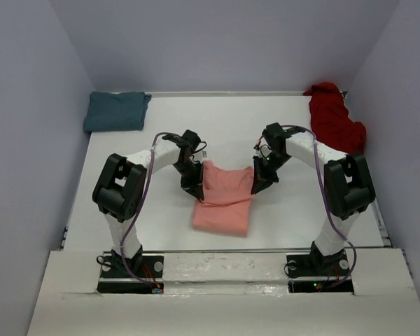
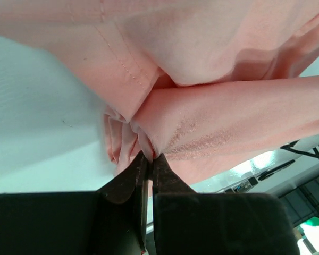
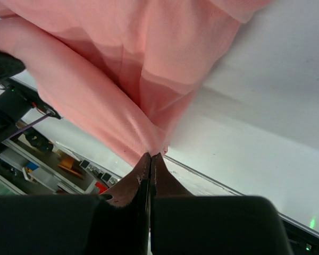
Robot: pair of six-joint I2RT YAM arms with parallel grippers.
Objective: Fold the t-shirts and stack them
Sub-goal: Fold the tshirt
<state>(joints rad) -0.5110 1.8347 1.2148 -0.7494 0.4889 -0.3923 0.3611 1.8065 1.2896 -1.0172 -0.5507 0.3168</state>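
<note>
Pink tee (image 1: 224,206) gripped: left hand (image 2: 149,156), right hand (image 3: 150,155) — one teal tee (image 1: 115,110), one red tee (image 1: 336,122).

no readable text, labels or numbers appear anywhere.

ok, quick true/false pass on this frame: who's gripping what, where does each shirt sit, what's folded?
1. The left gripper and the right gripper are both shut on the salmon-pink shirt. True.
2. The teal shirt lies in the far right corner of the table. False: it lies in the far left corner.
3. The dark red shirt is neatly folded. False: it is a crumpled heap at the far right.
4. No shirt lies on another. True: all three are apart.
</note>
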